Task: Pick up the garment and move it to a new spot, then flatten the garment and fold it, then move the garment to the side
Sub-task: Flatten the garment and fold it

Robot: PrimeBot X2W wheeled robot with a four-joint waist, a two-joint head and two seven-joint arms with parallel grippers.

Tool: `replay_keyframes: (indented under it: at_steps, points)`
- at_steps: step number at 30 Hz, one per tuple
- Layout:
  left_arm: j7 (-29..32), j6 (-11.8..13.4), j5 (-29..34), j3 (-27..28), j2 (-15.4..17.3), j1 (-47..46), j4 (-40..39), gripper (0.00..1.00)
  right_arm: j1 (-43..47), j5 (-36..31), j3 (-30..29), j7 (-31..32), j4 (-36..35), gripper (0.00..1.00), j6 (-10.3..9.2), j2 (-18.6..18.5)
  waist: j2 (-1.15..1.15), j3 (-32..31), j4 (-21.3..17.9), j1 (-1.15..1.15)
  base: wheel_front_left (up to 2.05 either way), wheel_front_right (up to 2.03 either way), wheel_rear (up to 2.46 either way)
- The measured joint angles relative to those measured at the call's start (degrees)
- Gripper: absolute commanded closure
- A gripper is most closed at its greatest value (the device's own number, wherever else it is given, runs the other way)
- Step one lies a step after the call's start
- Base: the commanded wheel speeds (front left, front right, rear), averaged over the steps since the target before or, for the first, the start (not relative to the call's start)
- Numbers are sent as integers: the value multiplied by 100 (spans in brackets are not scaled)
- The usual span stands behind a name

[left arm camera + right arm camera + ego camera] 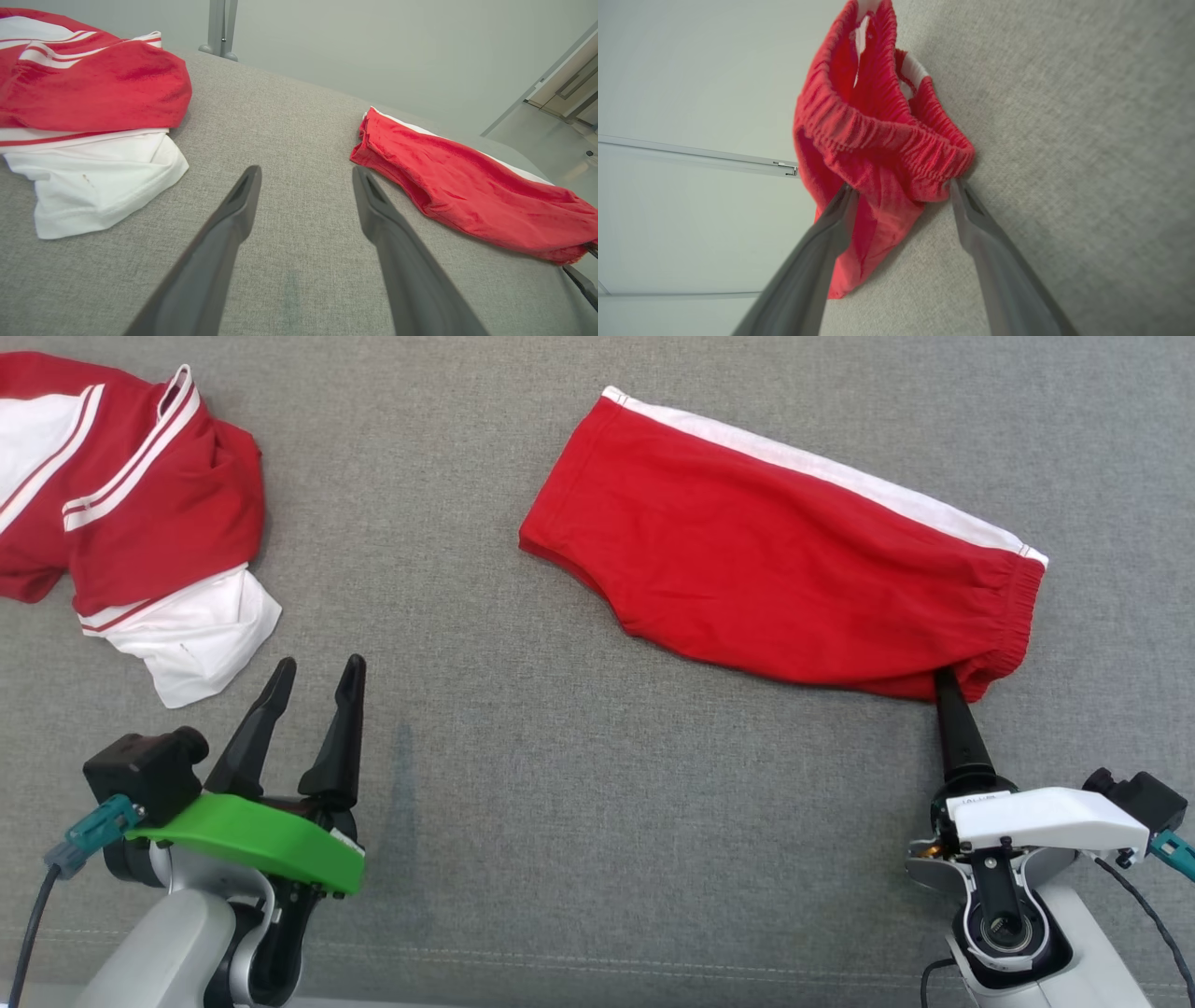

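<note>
Working across a broad grey fabric tabletop point(560, 821) here. Over on the far right, looking at the red shorts point(775, 569), laid out fairly flat, white stripe along the far edge, elastic waistband point(887, 135) at the right end. Up at the far left, passing over a bunched red-and-white shirt point(140, 523), well apart from the shorts. Down at the near left, parked with the left claw point(319, 665) released and empty, above bare cloth. And at the near right, right at the waistband's near corner with the right claw point(903, 186): spread, one finger on each side of the gathered elastic, not clenched yet. Reads as the folding step, the shorts already folded in half. Calls next for a firm pinch on that corner, then the rest of the folding; flattening done, the move to the side still to come.
</note>
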Motion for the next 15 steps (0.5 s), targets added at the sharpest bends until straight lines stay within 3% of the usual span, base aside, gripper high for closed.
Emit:
replay_keyframes:
  at_steps: [6,15]
  points:
    - [0,18,64,153,18,237,-174,0,-109,98,19,0,136,0,103,24,0,41,-95,0,0,0,0]
    - [0,19,140,108,-58,366,-403,0,-364,396,-127,-1,408,0,105,76,0,63,-129,0,0,0,0]
